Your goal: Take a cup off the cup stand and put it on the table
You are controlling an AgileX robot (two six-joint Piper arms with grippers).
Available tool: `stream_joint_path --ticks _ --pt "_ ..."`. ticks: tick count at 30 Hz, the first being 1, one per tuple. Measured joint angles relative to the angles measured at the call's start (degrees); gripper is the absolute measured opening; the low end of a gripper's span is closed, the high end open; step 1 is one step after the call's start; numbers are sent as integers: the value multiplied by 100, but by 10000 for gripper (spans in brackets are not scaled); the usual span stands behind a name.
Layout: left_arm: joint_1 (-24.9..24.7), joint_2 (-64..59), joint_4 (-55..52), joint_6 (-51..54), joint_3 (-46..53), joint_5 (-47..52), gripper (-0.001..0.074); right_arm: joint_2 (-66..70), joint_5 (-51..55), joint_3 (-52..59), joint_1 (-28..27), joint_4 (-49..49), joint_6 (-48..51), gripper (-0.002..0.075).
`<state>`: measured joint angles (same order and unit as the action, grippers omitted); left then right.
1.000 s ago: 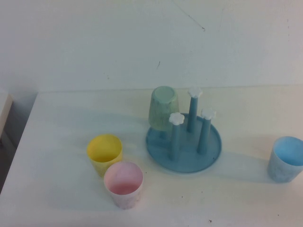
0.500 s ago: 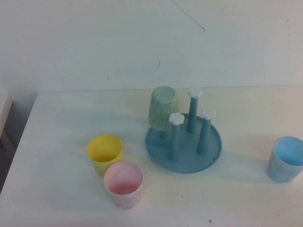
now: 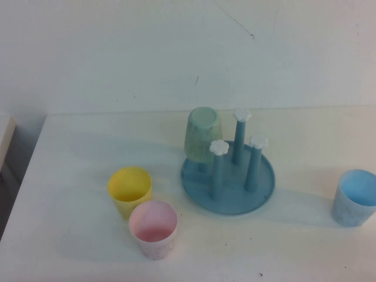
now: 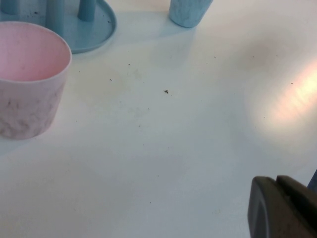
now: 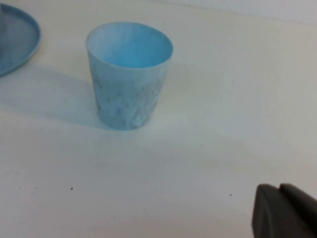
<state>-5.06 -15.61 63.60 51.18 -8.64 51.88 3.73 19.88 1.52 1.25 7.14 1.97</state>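
Observation:
The light blue cup (image 3: 354, 197) stands upright on the white table (image 3: 88, 141) at the far right, apart from the cup stand (image 3: 228, 183). It shows close in the right wrist view (image 5: 129, 74) and only its base shows in the left wrist view (image 4: 188, 12). The stand's blue tray holds three bare pegs with white caps. A pale green cup (image 3: 203, 134) sits upside down on the fourth peg. My right gripper (image 5: 279, 189) is shut and empty, low over the table a short way from the blue cup. My left gripper (image 4: 276, 182) is shut and empty near the pink cup. Neither gripper shows in the high view.
A yellow cup (image 3: 130, 189) and a pink cup (image 3: 153, 228) stand upright to the left of the stand; the pink cup also shows in the left wrist view (image 4: 29, 79). The stand's rim shows in both wrist views (image 4: 94, 29) (image 5: 20, 42). A white wall rises behind the table.

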Motion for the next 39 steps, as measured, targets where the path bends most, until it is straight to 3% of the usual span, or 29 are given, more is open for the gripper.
stream_joint_path --ticks 6,12,16,21,25,31,35,39 --pt "0 0 -67 0 2 -97 -2 0 0 0 0 0 0 -1" --pt "0 0 -434 -207 58 -1225 -2 0 10 0 0 9 0 -1" --pt "0 0 -1395 -1689 58 -2034 -2 0 10 0 0 9 0 -1" --pt "0 0 -3550 -4385 72 -2853 -2 0 10 0 0 9 0 -1" --pt "0 0 -4877 -5446 203 -3706 -2 0 10 0 0 9 0 -1" --pt "10 481 -5378 -5625 949 -5242 -2 0 10 0 0 9 0 -1" --pt "165 1037 -5433 -5554 1010 -5096 -2 0 10 0 0 22 0 -1" --pt "670 1535 -5495 -5441 1019 -4380 -2 0 10 0 0 22 0 -1"
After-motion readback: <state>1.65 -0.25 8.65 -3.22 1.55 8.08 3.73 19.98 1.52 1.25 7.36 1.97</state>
